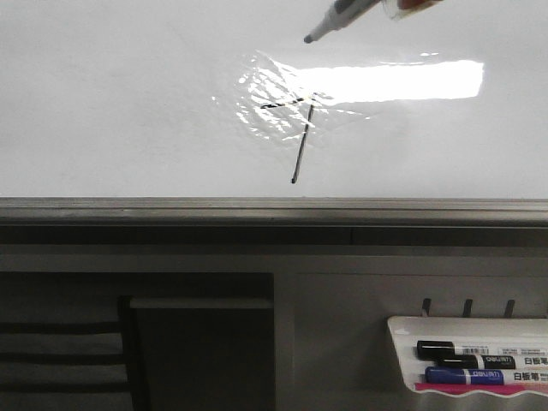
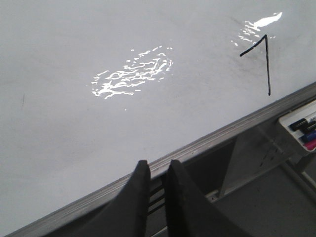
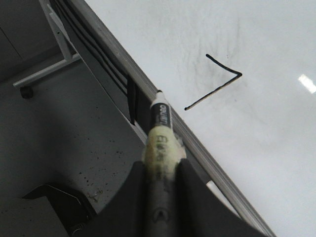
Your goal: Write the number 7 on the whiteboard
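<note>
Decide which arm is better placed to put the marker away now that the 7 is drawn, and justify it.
Right. The right gripper is shut on the marker, lifted off the whiteboard beside the number 7. The left gripper holds nothing, jaws nearly closed.

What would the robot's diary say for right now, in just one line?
number 7 drawn on whiteboard | right gripper holds marker, tip off board | left gripper empty, nearly closed

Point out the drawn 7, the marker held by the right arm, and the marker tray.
number 7 (image 1: 301, 145), front view, on its downstroke.
marker (image 3: 160, 143), right wrist view, mid-barrel.
marker tray (image 1: 402, 327), front view, upper-left rim.
</note>
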